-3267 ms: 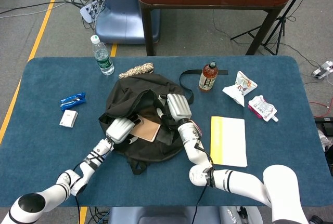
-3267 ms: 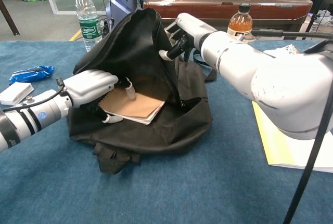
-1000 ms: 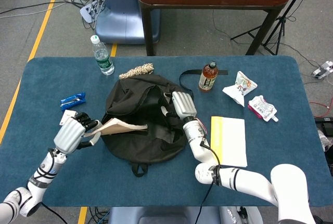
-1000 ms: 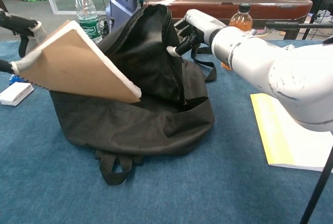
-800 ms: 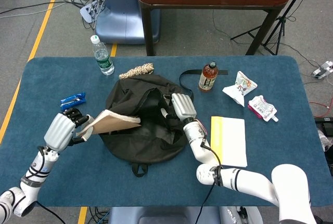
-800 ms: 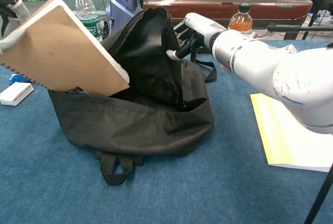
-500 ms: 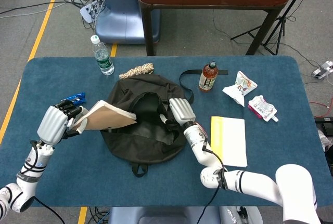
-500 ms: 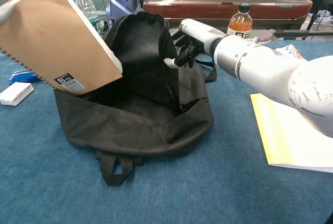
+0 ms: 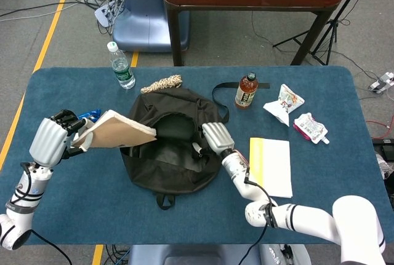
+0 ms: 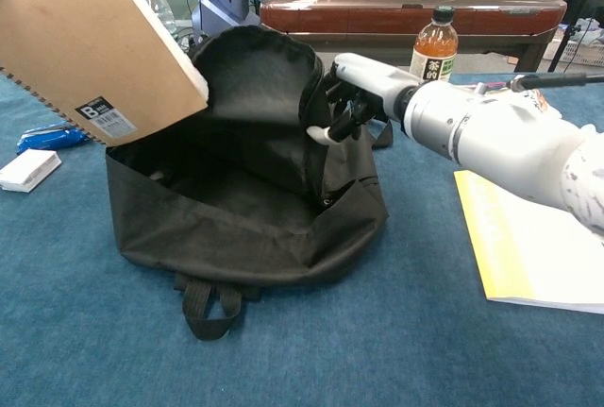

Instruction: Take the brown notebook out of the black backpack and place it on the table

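My left hand grips the brown spiral notebook by its left edge and holds it raised, tilted, above the left side of the black backpack. In the chest view the notebook fills the upper left, with a barcode label at its lower corner; the left hand itself is out of that frame. The backpack lies open on the blue table. My right hand holds the right edge of the bag's opening, and in the chest view its fingers are curled on the black fabric.
A yellow-edged booklet lies right of the bag. A tea bottle, two snack packets, a water bottle and a rope bundle sit along the back. A blue wrapper and white box lie at the left.
My left hand has drawn the notebook out of the backpack and lifted it up and to the left. The bag's mouth has opened wider; the right hand has sunk slightly with the fabric.
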Controlling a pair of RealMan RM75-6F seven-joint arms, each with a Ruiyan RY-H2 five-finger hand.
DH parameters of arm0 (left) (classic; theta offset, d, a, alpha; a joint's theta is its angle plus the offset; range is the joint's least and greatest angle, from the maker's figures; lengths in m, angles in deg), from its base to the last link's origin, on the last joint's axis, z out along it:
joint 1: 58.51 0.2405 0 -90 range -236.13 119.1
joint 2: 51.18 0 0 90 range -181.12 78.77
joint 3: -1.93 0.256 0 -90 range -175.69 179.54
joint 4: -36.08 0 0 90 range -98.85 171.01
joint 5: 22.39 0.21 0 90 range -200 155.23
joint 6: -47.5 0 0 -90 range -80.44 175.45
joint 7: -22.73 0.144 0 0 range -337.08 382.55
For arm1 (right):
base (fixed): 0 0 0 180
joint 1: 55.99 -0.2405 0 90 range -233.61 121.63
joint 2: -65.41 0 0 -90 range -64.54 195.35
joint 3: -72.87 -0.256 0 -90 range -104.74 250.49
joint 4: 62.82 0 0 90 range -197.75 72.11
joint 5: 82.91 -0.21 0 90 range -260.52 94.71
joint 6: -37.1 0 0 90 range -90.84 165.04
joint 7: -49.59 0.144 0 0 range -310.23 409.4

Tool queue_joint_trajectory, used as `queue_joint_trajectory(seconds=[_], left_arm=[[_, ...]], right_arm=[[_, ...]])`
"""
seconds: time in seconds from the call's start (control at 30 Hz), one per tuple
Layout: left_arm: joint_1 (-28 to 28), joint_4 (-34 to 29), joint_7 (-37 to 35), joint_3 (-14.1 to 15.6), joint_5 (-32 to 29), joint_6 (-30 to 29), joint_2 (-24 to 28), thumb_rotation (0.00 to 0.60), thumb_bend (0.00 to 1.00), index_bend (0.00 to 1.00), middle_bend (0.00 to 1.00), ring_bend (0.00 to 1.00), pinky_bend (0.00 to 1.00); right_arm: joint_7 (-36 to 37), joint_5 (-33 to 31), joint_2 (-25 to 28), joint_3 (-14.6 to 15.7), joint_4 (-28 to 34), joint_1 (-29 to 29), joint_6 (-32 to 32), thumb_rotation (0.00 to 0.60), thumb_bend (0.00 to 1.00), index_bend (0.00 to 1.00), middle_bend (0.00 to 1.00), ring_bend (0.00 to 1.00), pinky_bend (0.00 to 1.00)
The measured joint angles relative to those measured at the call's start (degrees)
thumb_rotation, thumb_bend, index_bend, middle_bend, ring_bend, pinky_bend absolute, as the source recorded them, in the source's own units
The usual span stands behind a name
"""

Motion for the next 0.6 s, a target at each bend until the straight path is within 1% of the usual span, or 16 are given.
queue_joint_trajectory(seconds=[0.23, 0.37, 0.6], left_arm=[[1.5, -1.4, 0.3, -0.2, -0.4, -0.2, 2.2, 0.600, 0.57, 0.75, 0.76, 0.65, 0.45], [2.0, -1.5, 0.3, -0.2, -0.1, -0.5, 2.7, 0.600, 0.57, 0.75, 0.76, 0.65, 0.45], [3.0, -1.7, 0.2, -0.4, 0.0, -1.3, 3.3, 0.600, 0.57, 0.75, 0.76, 0.65, 0.45]], right_arm=[[-0.7, -2.8, -1.3, -1.4, -2.9, -0.7, -0.2, 0.600, 0.52, 0.79, 0.56, 0.47, 0.59], [-1.3, -4.2, -2.1, -2.2, -4.7, -1.4, -0.5, 0.600, 0.52, 0.79, 0.56, 0.47, 0.59], [-1.9, -5.3, -2.6, -3.2, -6.1, -2.3, -0.9, 0.600, 0.52, 0.79, 0.56, 0.47, 0.59]])
